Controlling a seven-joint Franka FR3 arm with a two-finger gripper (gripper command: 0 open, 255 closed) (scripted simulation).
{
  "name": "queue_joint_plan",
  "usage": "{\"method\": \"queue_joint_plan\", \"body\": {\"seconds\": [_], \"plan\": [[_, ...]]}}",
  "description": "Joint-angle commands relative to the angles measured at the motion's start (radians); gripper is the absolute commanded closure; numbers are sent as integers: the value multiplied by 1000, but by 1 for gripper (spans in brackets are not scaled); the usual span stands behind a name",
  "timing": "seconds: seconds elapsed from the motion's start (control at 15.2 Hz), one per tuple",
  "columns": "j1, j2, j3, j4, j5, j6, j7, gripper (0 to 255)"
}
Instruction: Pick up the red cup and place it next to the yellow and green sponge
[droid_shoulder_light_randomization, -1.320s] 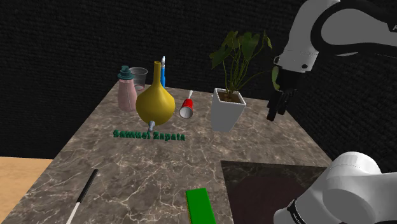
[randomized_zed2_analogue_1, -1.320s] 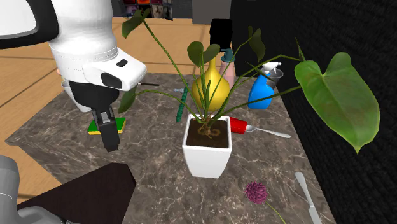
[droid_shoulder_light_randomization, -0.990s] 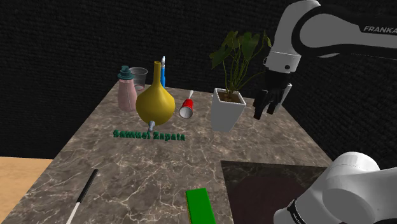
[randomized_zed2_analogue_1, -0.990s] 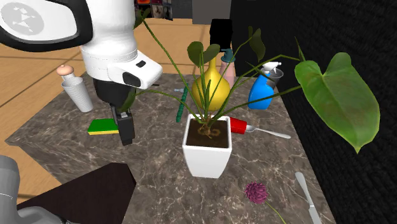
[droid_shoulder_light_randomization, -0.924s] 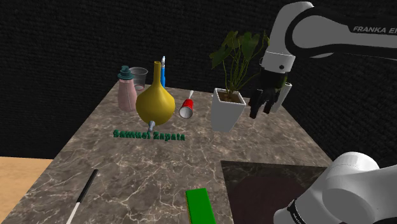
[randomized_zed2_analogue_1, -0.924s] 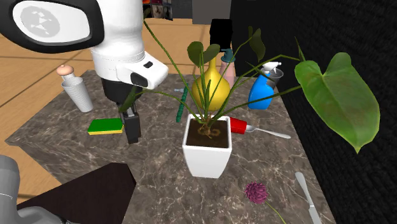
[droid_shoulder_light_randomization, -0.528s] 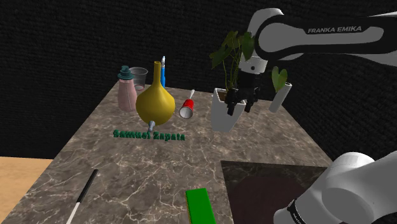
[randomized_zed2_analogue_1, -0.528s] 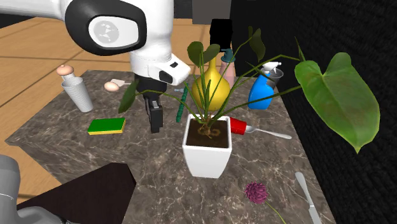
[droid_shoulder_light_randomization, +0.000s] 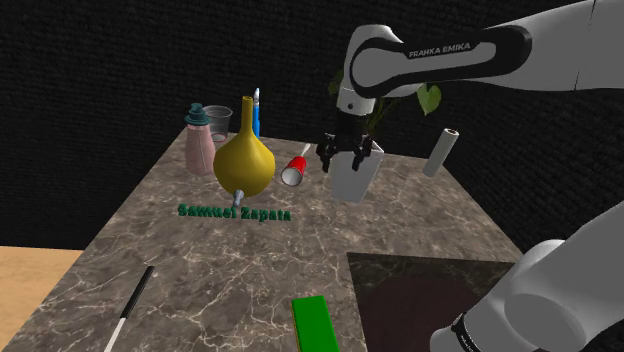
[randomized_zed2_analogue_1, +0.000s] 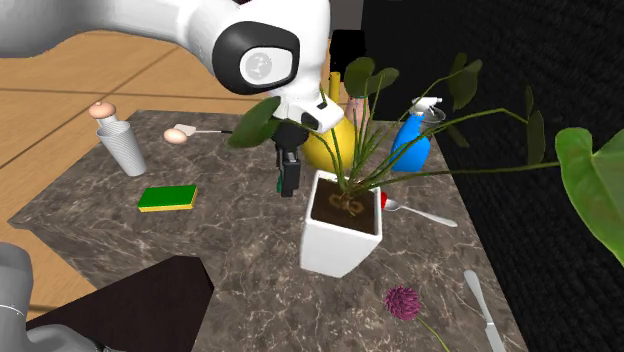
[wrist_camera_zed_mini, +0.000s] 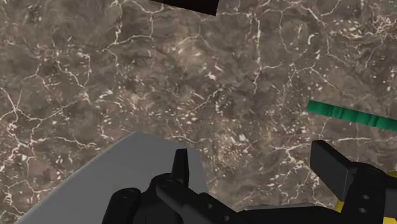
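Observation:
The red cup (droid_shoulder_light_randomization: 295, 168) lies on its side on the marble table, its white mouth toward the front, between a yellow vase (droid_shoulder_light_randomization: 244, 160) and a white plant pot (droid_shoulder_light_randomization: 355, 172). My gripper (droid_shoulder_light_randomization: 338, 153) hangs open well above the table, in front of the pot, close against the pot's side (wrist_camera_zed_mini: 121, 175). Nothing sits between its fingers (wrist_camera_zed_mini: 181, 167). The yellow and green sponge (randomized_zed2_analogue_1: 168, 198) lies flat near the table's front edge (droid_shoulder_light_randomization: 316, 322), well away from the cup.
The pot (randomized_zed2_analogue_1: 343, 235) leans, its long leaves spread over the arm. A pink bottle (droid_shoulder_light_randomization: 200, 140), blue spray bottle (randomized_zed2_analogue_1: 412, 145), green name lettering (droid_shoulder_light_randomization: 235, 212), white cylinder (droid_shoulder_light_randomization: 440, 152), knife (droid_shoulder_light_randomization: 130, 305) and dark mat (droid_shoulder_light_randomization: 420, 300) share the table.
The arm has swung toward the shoulder view's left, from beyond the plant to the front of the pot. The pot has shifted and tipped, and its leaves have swung aside.

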Motion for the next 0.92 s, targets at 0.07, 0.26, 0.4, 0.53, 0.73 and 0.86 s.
{"method": "queue_joint_plan", "body": {"seconds": [0.07,0.26,0.4,0.53,0.73,0.86], "plan": [[-6,127,4,91,-17,34,68,0],[-7,244,3,196,-36,49,134,0],[-6,322,-2,273,-49,53,175,0],[-3,400,-9,356,-60,51,215,0],[1,521,-23,493,-75,37,270,0],[4,604,-34,595,-82,21,303,0]]}}
